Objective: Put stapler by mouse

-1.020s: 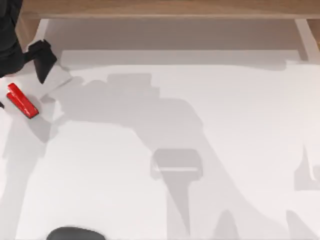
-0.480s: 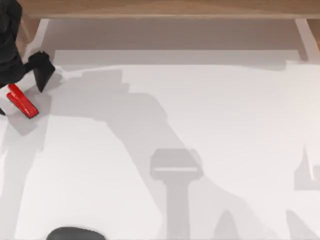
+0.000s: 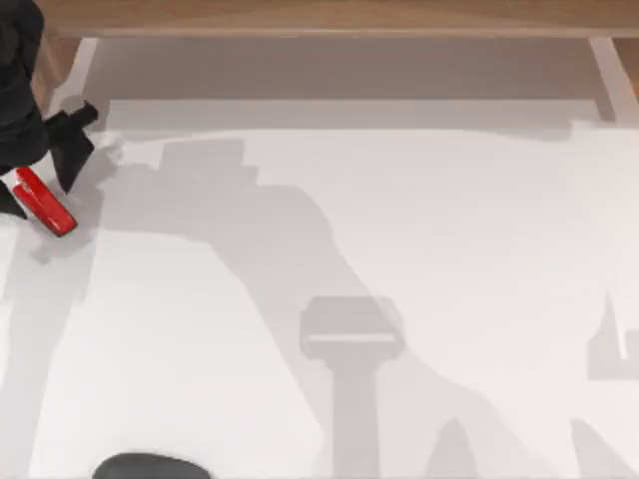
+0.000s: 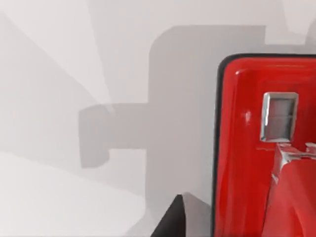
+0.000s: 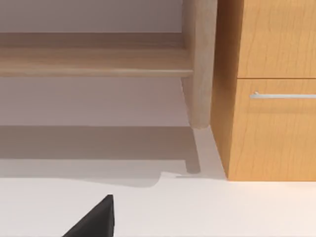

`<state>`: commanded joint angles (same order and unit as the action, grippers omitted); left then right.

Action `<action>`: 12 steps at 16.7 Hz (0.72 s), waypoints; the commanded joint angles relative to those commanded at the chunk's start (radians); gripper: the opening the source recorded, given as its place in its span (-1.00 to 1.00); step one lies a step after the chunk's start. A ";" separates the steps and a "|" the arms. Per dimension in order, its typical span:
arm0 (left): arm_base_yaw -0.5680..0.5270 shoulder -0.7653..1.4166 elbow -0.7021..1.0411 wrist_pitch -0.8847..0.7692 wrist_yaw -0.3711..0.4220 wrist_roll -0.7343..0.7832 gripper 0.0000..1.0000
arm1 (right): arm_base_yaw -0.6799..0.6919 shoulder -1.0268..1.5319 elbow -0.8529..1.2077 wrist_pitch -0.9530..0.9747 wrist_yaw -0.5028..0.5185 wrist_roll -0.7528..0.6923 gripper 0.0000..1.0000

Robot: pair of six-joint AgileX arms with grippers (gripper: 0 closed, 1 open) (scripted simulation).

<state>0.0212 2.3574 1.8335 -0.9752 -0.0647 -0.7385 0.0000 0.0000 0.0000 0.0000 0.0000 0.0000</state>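
Left hand (image 3: 40,178) over half-hidden stapler (image 3: 48,208).

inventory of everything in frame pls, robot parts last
stapler: 1, bright red, on the table at the top view's far left edge, lying diagonally; close up in the left wrist view
mouse: 1, dark grey to black, bottom edge of the top view, left of centre, partly cut off
table: 1, white surface with arm shadows
wooden shelf: 1, light wood, beyond the table
wooden cabinet: 1, orange-brown with a metal handle
left pincer: 1, black, over the stapler's upper end, fingers either side of it
right pincer: black fingertip seen in the right wrist view
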 joint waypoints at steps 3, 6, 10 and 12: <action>0.000 0.000 0.000 0.000 0.000 0.000 -0.66 | 0.000 0.000 0.000 0.000 0.000 0.000 1.00; 0.000 0.000 0.000 0.000 0.000 0.000 -1.00 | 0.000 0.000 0.000 0.000 0.000 0.000 1.00; 0.000 0.000 0.000 0.000 0.000 0.000 -1.00 | 0.000 0.000 0.000 0.000 0.000 0.000 1.00; 0.000 0.000 0.000 0.000 0.000 0.000 -1.00 | 0.000 0.000 0.000 0.000 0.000 0.000 1.00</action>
<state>0.0212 2.3574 1.8335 -0.9752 -0.0647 -0.7385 0.0000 0.0000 0.0000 0.0000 0.0000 0.0000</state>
